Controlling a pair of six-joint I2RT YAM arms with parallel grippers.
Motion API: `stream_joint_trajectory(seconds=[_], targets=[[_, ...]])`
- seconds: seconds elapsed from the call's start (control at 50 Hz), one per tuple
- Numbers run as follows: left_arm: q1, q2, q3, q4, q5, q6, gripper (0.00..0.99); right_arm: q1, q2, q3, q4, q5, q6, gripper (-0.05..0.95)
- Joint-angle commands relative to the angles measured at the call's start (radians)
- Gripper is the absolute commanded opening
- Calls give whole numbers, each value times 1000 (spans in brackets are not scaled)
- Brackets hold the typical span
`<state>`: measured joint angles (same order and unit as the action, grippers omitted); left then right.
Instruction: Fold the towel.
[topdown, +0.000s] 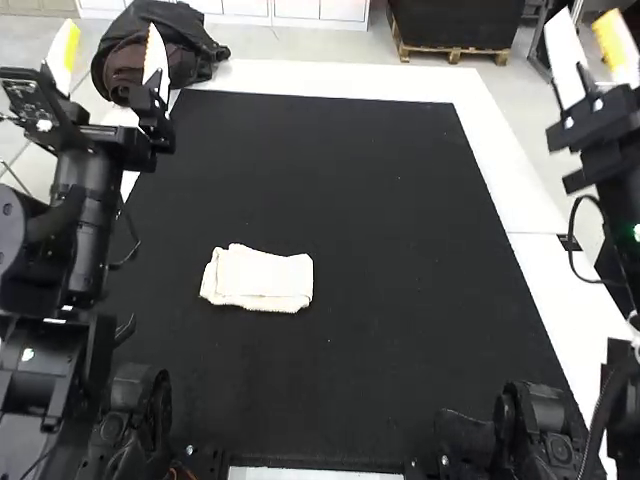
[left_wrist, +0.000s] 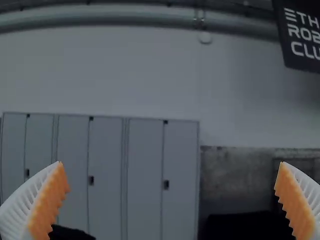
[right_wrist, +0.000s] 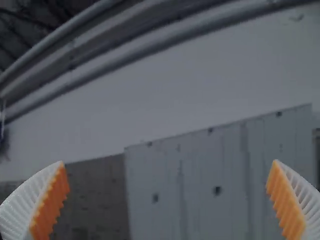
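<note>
One folded towel (topdown: 257, 278), layers uncertain; one mat (topdown: 310, 170)

Left arm (topdown: 88, 188): black, with cylindrical link. Right arm (topdown: 622, 180): black, with thin, looping black cable (topdown: 571, 228) and small green light (topdown: 636, 232). Left gripper (topdown: 110, 30), right gripper (topdown: 584, 18): white ribbed fingers (left_wrist: 19, 212), orange ridged pads (left_wrist: 51, 197).

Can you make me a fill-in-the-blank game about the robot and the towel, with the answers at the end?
1. The towel lies on a mat whose colour is ____.
2. The towel is closer to the ____ arm than to the right arm.
3. The left gripper and right gripper are not shut; they are ____.
4. The pads on the left gripper's fingers are coloured ____.

Missing words: black; left; open; orange.
</note>
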<state>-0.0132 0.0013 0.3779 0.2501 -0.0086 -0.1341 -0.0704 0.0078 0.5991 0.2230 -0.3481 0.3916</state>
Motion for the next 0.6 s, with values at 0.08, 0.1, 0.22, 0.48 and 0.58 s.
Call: stream_joint_trajectory(seconds=[0.08, 0.1, 0.22, 0.48, 0.58], targets=[[1, -6, -151, 209, -28, 87, 967, -16, -5, -180, 41, 393, -218, 910], [1, -4, -177, 252, -27, 110, 967, -14, -6, -202, 41, 400, -217, 910], [-1, -6, -338, 448, -31, 255, 967, -16, -6, -335, 62, 400, -290, 910], [-5, -4, -376, 156, -27, 163, 967, -19, -6, -536, 134, 429, -413, 910], [1, -4, -376, 5, -27, 160, 969, -19, -6, -593, 119, 512, -418, 910]])
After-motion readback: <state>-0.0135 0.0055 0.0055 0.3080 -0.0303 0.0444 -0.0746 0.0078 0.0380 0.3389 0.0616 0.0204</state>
